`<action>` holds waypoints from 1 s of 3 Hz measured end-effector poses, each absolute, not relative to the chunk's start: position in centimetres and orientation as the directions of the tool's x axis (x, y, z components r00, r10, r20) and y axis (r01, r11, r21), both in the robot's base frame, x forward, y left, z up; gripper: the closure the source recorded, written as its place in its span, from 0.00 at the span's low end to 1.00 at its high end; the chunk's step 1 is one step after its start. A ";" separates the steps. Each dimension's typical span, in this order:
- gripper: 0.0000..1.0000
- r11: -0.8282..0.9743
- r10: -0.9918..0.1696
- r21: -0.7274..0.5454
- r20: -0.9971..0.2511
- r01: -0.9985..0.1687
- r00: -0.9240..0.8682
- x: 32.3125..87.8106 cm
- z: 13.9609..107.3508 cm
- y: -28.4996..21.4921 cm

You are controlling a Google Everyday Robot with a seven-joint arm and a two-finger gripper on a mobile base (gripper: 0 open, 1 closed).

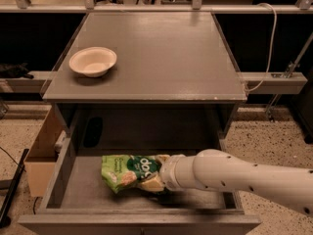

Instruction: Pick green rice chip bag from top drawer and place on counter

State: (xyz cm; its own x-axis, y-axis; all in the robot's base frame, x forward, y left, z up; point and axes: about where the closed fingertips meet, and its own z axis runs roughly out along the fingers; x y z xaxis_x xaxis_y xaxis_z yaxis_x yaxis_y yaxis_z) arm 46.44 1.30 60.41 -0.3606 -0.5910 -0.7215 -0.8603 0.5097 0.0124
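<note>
The green rice chip bag (122,169) lies on the flat bottom of the open top drawer (85,192), a little left of its middle. My gripper (155,179) is down inside the drawer at the bag's right end, at the tip of the white arm that comes in from the lower right. The wrist and the bag hide the gripper's tip. The counter (161,53) is the grey top of the cabinet above the drawer.
A white bowl (93,61) stands on the counter's left side. A dark object (93,131) lies at the drawer's back left. A brown cardboard box (41,153) sits on the floor left of the cabinet. A white cable (268,43) hangs at the right.
</note>
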 end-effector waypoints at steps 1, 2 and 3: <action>1.00 0.510 -0.591 0.012 -0.722 -0.860 -0.361 46.4 60.4 1.3; 1.00 0.507 -0.591 0.012 -0.723 -0.862 -0.358 46.3 60.8 1.3; 1.00 0.501 -0.585 0.013 -0.731 -0.865 -0.350 46.0 62.1 1.1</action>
State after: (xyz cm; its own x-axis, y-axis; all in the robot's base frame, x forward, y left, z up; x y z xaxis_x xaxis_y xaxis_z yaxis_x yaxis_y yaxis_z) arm 46.04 1.09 62.09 -0.3502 -0.5854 -0.7312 -0.8652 0.5012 0.0131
